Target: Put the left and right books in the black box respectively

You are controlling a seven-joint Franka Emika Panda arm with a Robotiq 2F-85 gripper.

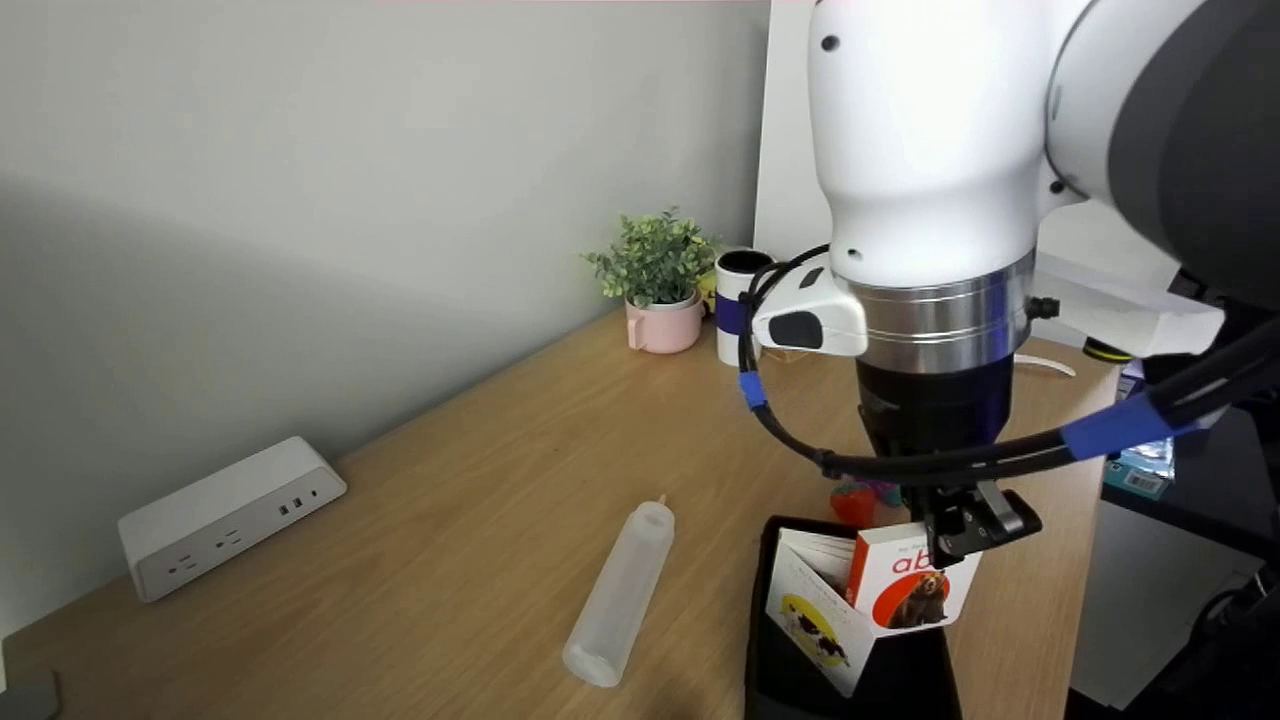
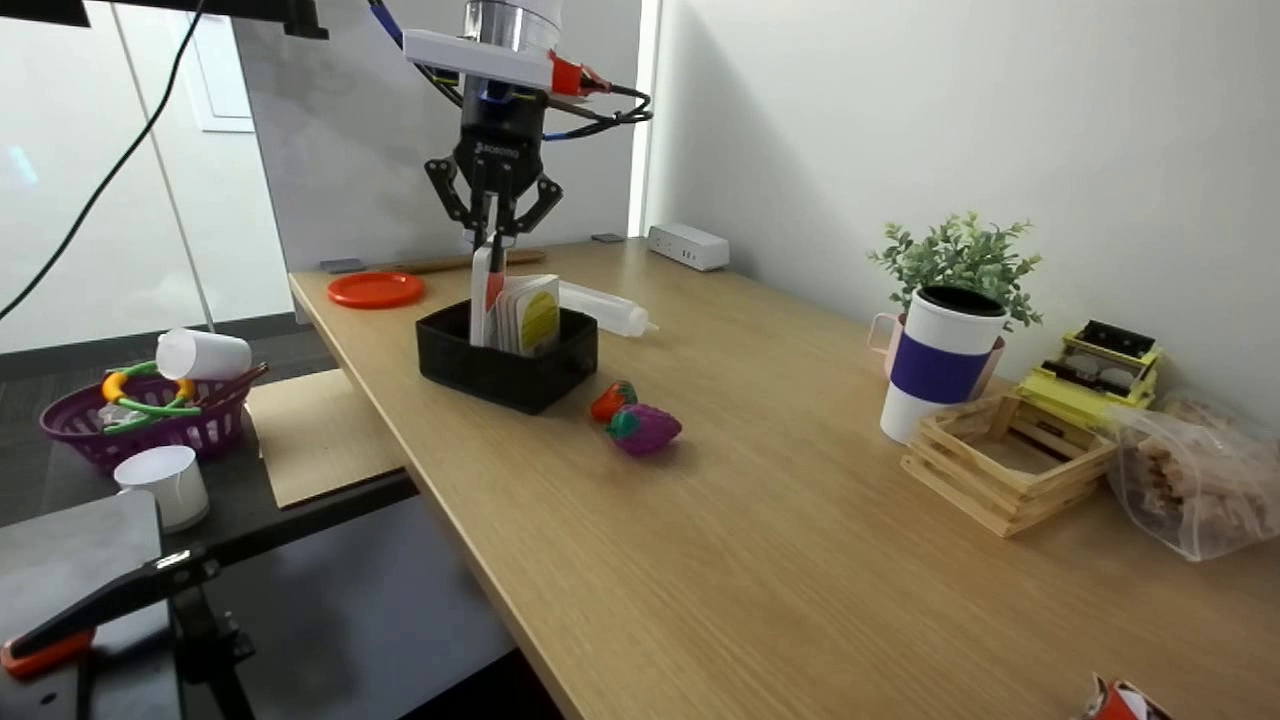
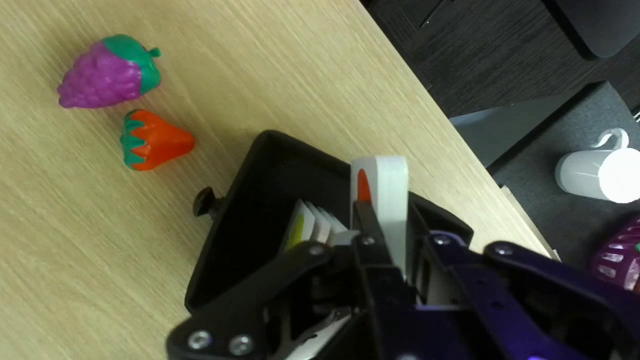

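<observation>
Red-picture book (image 1: 905, 592) pinched nearly upright, its foot below the rim of the black box (image 2: 475, 370)

Twelve is the top of each view. Before me the gripper (image 2: 489, 250) has its jaws squeezed on the upper part of the red-picture book, one on each side. In an exterior view I get the covers nearly full on: a brown bear on red, and dark-and-white figures on yellow for the yellow-picture book (image 1: 815, 625), which stands tilted inside the box. In an exterior view the red-picture book shows nearly edge-on, at nine o'clock from the yellow-picture book's fanned pages, its lower edge out of sight behind the near wall. Whether the two touch, I cannot tell.

The wrist view, looking down, shows a red toy fruit (image 3: 160, 142) and a purple toy fruit (image 3: 107, 77) whole at ten o'clock from the box; in an exterior view they are partly covered. In an exterior view I find a squeeze bottle (image 1: 620, 595) at nine o'clock from the box; in an exterior view, a red plate (image 2: 376, 290) at ten.
</observation>
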